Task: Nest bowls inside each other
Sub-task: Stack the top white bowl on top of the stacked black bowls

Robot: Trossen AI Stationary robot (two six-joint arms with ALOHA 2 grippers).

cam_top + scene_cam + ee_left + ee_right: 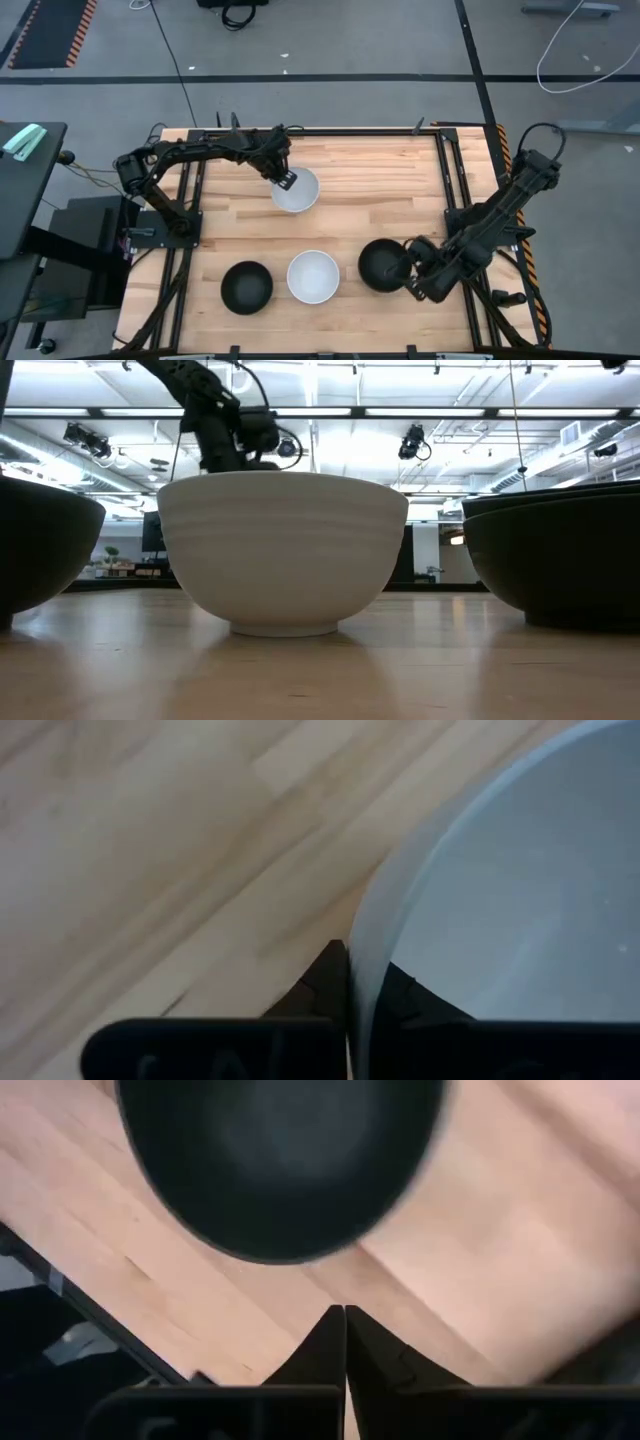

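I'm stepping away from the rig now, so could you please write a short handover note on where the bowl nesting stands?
Left gripper: shut on the rim of the far white bowl.
Right gripper: shut, empty, beside the right black bowls.
Near row on the table: left black bowl, near white bowl, right black bowls.
Done: two black bowls nested at the right.
Left: stack the other bowls.

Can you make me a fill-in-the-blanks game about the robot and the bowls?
1. The left gripper pinches the rim of a ____ bowl.
2. The front row has a black bowl, a white bowl and two nested ____ bowls.
3. The right gripper's fingers are ____.

Missing words: white; black; shut
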